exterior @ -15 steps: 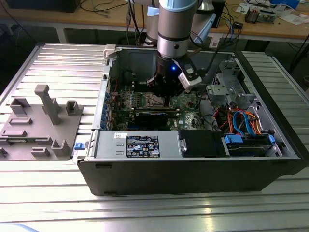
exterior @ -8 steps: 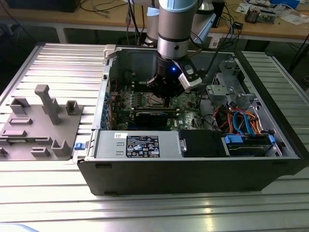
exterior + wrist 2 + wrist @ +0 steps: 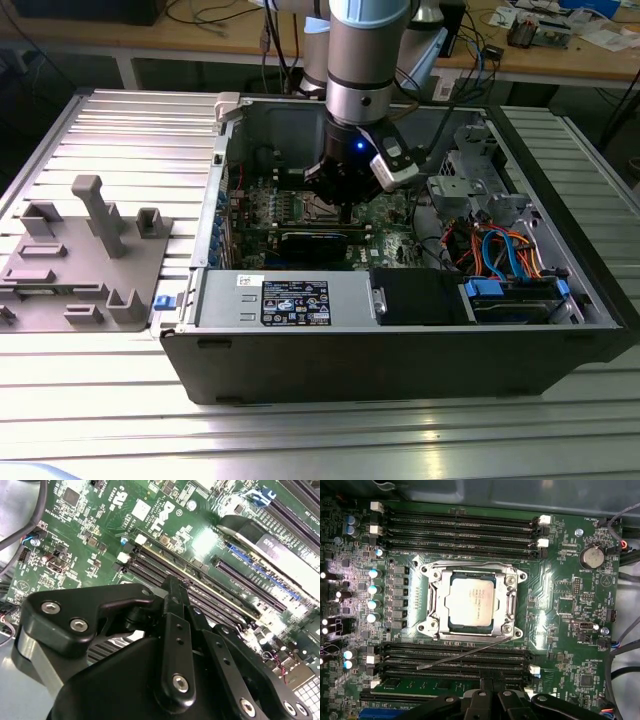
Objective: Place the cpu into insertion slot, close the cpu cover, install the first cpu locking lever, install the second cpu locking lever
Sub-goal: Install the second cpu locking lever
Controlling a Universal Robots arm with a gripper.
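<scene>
Black gripper (image 3: 490, 700) hovering empty over memory slots (image 3: 455, 656), fingers pressed together. Beyond: silver-grey square cpu (image 3: 470, 600) seated in insertion slot, silvery cpu cover (image 3: 510, 602) down around it. One thin wire locking lever (image 3: 465, 655) sticking out unlatched; lever step seemingly in hand, calling for hooking it down.

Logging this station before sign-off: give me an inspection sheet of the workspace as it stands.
Surface: ribbed metal table carrying an open computer case.
Job's things: cpu sits in the insertion slot; cpu cover down around it; one thin lever sticks out loose.
Clutter: grey fixture block on the exterior view's left.
Gripper: gripper above the motherboard, holding nothing.
Cables: orange and blue bundle inside the case.
Surroundings: wooden bench behind.
</scene>
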